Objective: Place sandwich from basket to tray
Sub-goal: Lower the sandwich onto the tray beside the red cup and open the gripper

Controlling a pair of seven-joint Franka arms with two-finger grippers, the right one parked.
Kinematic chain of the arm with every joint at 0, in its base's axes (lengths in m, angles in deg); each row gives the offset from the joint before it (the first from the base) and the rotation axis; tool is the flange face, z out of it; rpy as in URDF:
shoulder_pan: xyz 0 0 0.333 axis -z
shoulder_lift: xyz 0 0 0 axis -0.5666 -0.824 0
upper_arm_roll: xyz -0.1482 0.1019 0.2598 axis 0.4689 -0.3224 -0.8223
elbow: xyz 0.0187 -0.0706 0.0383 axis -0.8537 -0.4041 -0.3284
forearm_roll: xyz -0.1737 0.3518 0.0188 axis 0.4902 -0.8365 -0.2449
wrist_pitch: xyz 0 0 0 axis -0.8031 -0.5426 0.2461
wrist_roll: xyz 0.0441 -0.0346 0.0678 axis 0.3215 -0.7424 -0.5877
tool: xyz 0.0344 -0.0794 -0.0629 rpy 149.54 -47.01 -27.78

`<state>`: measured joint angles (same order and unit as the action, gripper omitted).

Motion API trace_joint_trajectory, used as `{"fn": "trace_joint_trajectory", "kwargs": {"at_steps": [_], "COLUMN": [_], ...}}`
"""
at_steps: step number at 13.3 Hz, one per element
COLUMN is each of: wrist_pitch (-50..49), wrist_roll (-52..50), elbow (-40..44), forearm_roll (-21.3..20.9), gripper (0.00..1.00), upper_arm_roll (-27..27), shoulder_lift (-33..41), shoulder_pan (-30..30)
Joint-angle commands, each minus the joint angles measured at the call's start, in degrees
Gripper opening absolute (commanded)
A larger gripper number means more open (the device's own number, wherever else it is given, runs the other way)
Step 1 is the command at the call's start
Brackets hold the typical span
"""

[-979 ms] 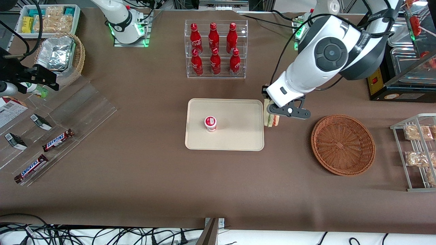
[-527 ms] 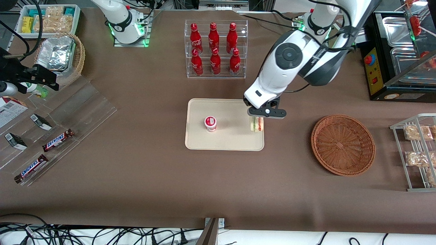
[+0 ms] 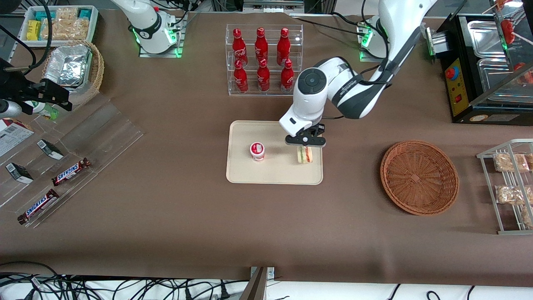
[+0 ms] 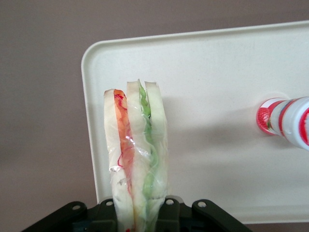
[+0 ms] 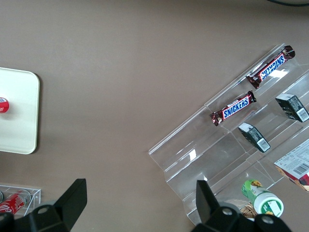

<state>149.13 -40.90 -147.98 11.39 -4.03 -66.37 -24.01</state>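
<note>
In the front view, the gripper (image 3: 305, 143) hangs over the tray (image 3: 275, 175) at the edge nearest the basket (image 3: 419, 177), fingers closed on the upright sandwich (image 3: 304, 155); a small red-capped cup (image 3: 257, 151) stands on the tray beside it. The left wrist view shows the sandwich (image 4: 136, 154) clamped above the tray near its edge, the cup (image 4: 285, 121) well apart from it. The right wrist view shows snack bars (image 5: 232, 107) on a clear stepped stand (image 5: 227, 150).

Beige tray (image 3: 270, 173); reddish-brown woven basket (image 3: 419, 177)

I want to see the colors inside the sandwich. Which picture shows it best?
The left wrist view: the sandwich is close, red and green layers clear, held in the gripper above the tray. The front view shows it small. The right wrist view misses it.
</note>
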Motion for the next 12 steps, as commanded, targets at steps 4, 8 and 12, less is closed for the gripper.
{"fn": "trace_joint_trajectory", "kwargs": {"at_steps": [4, 8, 12], "wrist_pitch": [2.6, 3.4, 3.4], "wrist_roll": [-3.9, -5.1, -6.0], "elbow": [1.0, 1.4, 1.5], "forearm_roll": [-6.2, -9.0, -11.1], "gripper": [0.06, 0.08, 0.16], "upper_arm_roll": [-0.4, -0.3, -0.3], "shoulder_lift": [-4.2, -6.9, -8.4], "shoulder_pan": [1.9, 2.0, 2.1]}}
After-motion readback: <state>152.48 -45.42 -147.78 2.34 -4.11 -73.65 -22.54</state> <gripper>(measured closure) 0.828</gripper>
